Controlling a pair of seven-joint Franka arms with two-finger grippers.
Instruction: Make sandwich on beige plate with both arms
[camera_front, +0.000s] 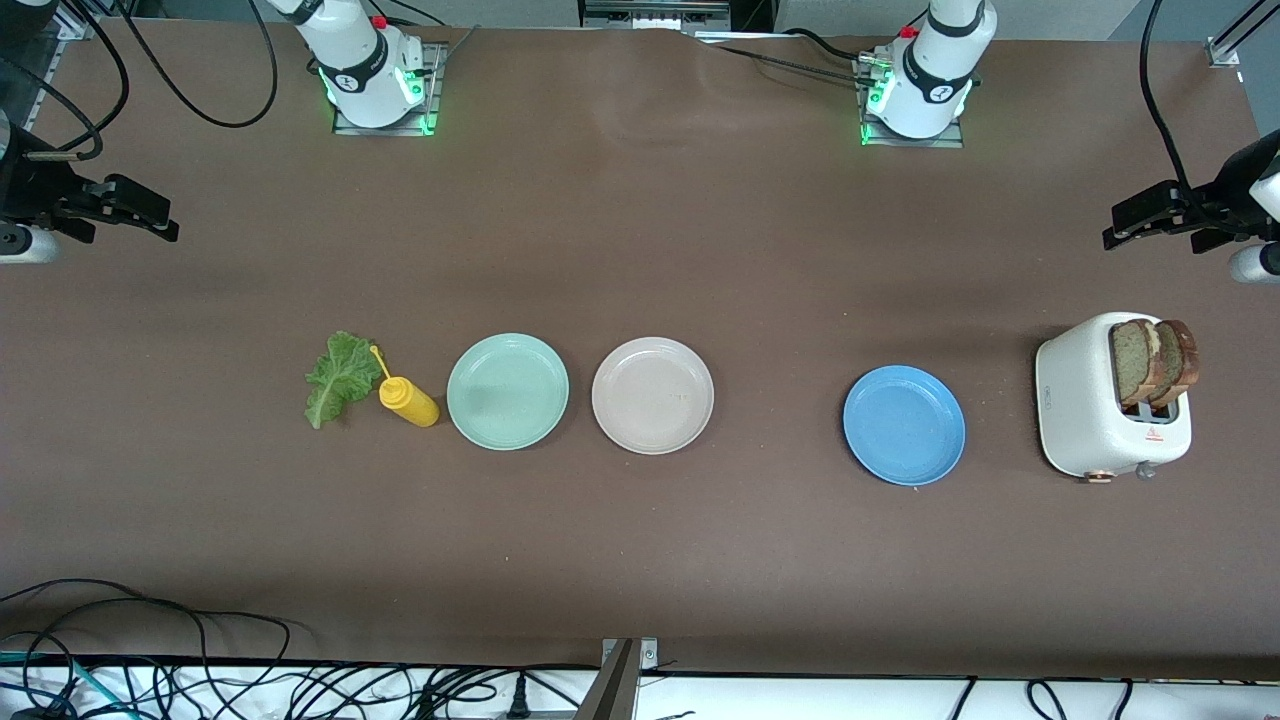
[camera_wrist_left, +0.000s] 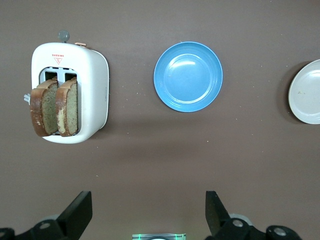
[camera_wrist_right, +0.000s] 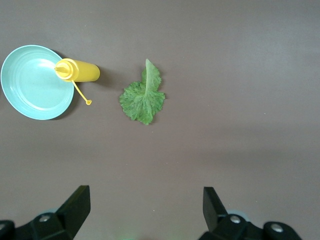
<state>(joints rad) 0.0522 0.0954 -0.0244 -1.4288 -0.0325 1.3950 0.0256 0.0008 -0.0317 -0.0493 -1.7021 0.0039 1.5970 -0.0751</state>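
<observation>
So here we've got the beige plate (camera_front: 652, 395) sitting bare in the middle of the brown table (camera_front: 640, 540), between the mint-green plate (camera_front: 507, 391) and the blue plate (camera_front: 903, 425). The lettuce leaf (camera_front: 339, 377) lies flat toward the right arm's end of the table, just beside the yellow squeeze bottle (camera_front: 408, 400), which lies on its side right by the mint-green plate. Both toast slices (camera_front: 1155, 360) are standing upright in the slots of the white toaster (camera_front: 1110, 398) at the left arm's end.

The left gripper (camera_front: 1150, 215) hangs up high over the table edge near the toaster, fingers spread wide and holding nothing; we see the toast and blue plate well apart from it in its wrist view. The right gripper (camera_front: 125, 210) is parked the same way over its own end, jaws wide apart and empty, with the lettuce well clear of it.
</observation>
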